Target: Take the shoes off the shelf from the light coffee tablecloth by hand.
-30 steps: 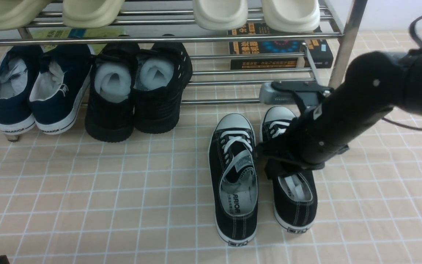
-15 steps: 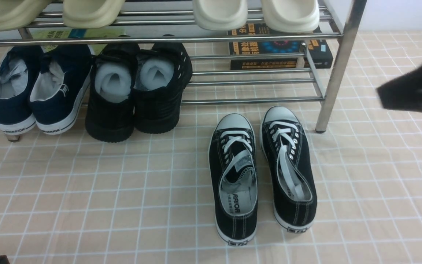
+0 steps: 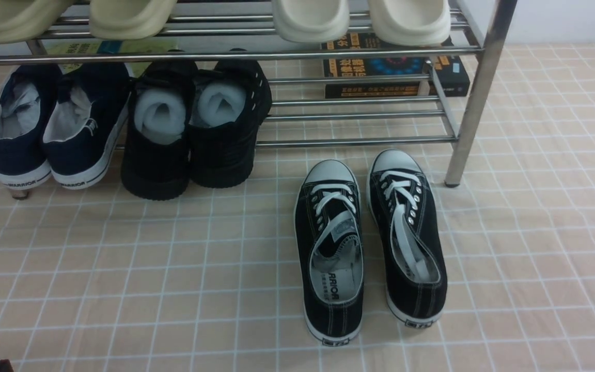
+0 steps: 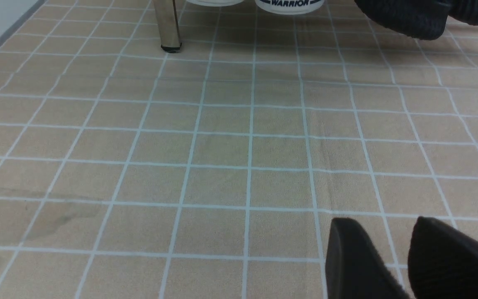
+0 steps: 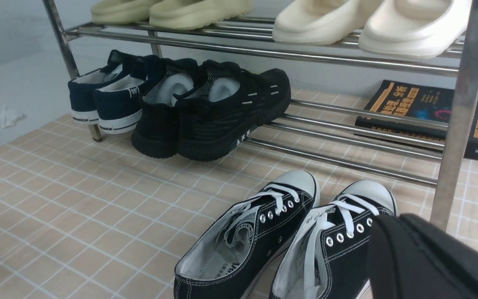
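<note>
The pair of black low-top canvas sneakers with white laces (image 3: 328,258) stands off the rack, side by side on the beige tablecloth with thin white grid lines (image 3: 147,268) that covers the bench; the white toe caps point to the two-tier chrome tube shelf (image 3: 475,98), near its lowest front bar and its right front leg; on the lower tier sit navy sneakers with white soles (image 3: 44,129) and chunky all-black shoes stuffed with white foam (image 3: 194,134); cream foam slippers (image 3: 359,18) lie on the upper tier. The left end effector (image 4: 384,232) is low over bare cloth, its dark tips a little apart, grasping nothing; of the right end effector (image 5: 430,261) only a dark part shows, but it is clenched.
</note>
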Robot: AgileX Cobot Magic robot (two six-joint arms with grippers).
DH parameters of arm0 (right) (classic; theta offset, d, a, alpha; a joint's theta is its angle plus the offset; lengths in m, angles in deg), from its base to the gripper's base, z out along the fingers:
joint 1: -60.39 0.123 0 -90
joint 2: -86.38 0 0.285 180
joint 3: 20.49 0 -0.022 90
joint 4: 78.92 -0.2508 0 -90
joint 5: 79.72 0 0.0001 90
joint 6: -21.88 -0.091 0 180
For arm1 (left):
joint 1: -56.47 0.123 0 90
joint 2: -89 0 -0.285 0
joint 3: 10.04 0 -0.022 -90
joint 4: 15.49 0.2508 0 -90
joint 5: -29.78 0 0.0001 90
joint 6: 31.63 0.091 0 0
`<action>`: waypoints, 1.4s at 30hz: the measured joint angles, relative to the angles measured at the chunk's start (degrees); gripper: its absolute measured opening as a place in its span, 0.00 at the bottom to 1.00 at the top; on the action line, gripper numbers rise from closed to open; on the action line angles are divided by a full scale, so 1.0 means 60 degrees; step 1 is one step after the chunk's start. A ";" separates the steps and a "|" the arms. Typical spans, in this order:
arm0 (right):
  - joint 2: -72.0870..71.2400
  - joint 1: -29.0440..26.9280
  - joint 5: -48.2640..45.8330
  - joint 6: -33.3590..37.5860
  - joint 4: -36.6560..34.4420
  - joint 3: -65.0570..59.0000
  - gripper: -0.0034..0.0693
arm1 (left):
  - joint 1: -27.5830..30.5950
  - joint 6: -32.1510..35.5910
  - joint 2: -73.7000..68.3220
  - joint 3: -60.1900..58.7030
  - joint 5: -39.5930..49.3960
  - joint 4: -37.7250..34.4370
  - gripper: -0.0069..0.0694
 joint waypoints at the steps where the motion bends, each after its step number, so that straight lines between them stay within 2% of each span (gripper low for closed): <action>1: 0.0000 0.0000 0.0067 0.0000 0.0000 -0.0011 0.03 | 0.0000 0.0000 0.0000 0.0000 0.0000 0.0000 0.40; 29: -0.0070 0.0000 0.0238 0.0000 0.0000 -0.0045 0.04 | 0.0000 0.0000 0.0000 0.0000 0.0000 0.0000 0.40; 34: -0.0703 -0.0037 0.0471 0.0000 0.0047 -0.0702 0.04 | 0.0000 0.0000 0.0000 0.0000 0.0000 0.0000 0.40; 38: -0.1390 -0.0508 0.0819 0.0000 0.0074 -0.1597 0.05 | 0.0000 0.0000 0.0000 0.0000 0.0000 0.0000 0.40; 42: -0.2184 -0.1898 0.0921 0.0000 0.0138 -0.2832 0.05 | 0.0000 0.0000 0.0000 0.0000 0.0000 0.0000 0.40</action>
